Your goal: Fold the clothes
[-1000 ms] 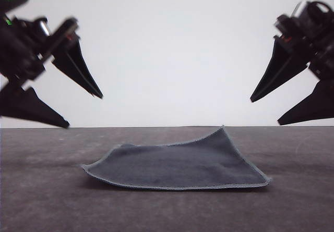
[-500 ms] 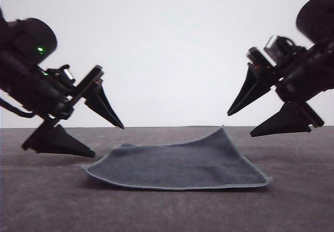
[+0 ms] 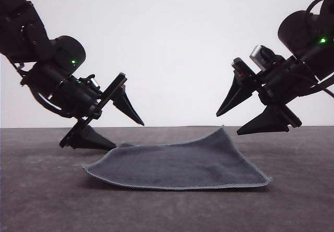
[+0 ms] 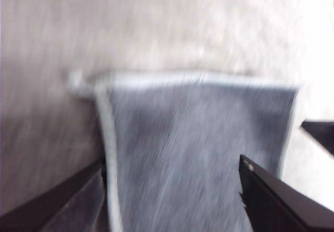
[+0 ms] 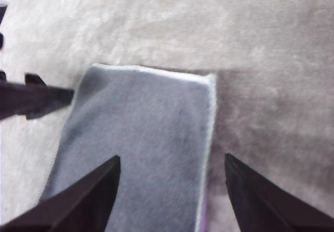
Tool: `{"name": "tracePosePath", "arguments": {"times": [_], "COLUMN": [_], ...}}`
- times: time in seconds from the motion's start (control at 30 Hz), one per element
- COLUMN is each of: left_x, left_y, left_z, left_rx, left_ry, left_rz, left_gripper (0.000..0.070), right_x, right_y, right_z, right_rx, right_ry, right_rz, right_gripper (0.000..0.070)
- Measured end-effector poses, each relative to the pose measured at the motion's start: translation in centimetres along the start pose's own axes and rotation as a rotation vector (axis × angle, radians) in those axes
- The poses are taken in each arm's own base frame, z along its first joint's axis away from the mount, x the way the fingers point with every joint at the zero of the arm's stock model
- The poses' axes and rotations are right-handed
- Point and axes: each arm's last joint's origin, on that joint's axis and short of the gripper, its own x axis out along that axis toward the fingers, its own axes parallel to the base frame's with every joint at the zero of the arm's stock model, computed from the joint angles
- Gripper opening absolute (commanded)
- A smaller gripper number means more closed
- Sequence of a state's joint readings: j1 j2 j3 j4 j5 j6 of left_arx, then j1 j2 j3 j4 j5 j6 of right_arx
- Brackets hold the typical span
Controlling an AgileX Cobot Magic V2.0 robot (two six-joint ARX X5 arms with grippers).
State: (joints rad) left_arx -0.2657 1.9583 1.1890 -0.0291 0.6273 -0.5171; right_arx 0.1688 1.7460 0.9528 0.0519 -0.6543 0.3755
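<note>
Both end effectors, left (image 3: 116,134) and right (image 3: 231,122), are spread over the grey-side-up cloth (image 3: 177,165); uneven pinches risk dragging it askew across the bench (image 3: 42,200).

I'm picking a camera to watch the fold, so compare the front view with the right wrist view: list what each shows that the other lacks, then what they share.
Front view alone: both arms from the side and the white wall behind.

Right wrist view alone: the cloth from above, its pale edging, and a sliver of purple at the near edge.

Shared: the grey cloth on the table, and the right gripper open at its edge.
</note>
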Motion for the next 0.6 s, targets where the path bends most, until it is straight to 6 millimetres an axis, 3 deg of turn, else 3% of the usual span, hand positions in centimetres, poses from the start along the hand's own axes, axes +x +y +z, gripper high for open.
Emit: {"name": "tracePosePath", "arguments": {"times": [0.2,0.6], "left_x": [0.5,0.9], "left_y": [-0.2,0.2], "left_z": [1.2,1.0], "left_rx": [0.009,-0.001], "left_ry": [-0.011,0.002], "left_rz": [-0.007,0.0], "left_gripper": [0.0487,0.0486], "right_x": [0.8,2.3], "right_y": [-1.1,-2.7], "right_z": [0.5,0.7], "right_rx": [0.015,0.05], "right_ry": [0.0,0.037], "right_rz": [-0.011,0.012], "right_gripper": [0.0402,0.0402]}}
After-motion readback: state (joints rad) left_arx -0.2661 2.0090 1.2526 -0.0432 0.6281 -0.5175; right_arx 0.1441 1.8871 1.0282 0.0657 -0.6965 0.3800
